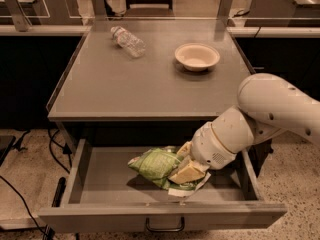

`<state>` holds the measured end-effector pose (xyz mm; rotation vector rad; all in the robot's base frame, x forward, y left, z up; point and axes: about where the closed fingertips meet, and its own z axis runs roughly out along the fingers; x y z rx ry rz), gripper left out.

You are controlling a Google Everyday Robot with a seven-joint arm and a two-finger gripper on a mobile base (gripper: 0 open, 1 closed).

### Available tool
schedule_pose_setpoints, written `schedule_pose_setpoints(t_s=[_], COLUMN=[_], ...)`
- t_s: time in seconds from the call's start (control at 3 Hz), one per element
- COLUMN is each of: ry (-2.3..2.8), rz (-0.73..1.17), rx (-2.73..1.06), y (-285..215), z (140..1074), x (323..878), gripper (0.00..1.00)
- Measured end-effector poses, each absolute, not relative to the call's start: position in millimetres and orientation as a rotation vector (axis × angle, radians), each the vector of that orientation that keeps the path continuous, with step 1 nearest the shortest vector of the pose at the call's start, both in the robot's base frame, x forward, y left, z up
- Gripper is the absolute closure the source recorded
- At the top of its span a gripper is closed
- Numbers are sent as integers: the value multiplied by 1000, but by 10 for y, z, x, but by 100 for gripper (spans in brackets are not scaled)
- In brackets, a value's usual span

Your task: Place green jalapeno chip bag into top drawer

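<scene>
One gripper (183,163), mine, pinches the green jalapeno chip bag (154,165) low inside the open top drawer (165,217). Bottle (128,41) and bowl (197,56) rest on the table (125,89) above.

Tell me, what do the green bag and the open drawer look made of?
The green jalapeno chip bag, held by the gripper inside the top drawer, looks like thin foil or plastic film: crumpled, creased. The drawer seems grey painted metal: thin flat walls, matte.
</scene>
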<state>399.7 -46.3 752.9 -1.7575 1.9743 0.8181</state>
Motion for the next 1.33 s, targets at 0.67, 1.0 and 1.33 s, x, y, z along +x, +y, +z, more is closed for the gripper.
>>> schedule_pose_setpoints(t_s=[0.67,1.0,1.33], ry=[1855,1850,1844], rz=[492,467,437], rx=[-1894,-1886,-1885], y=[-279,-281,-320], z=[7091,7087,7038], x=[4183,4228,4258], gripper=[100,100,100])
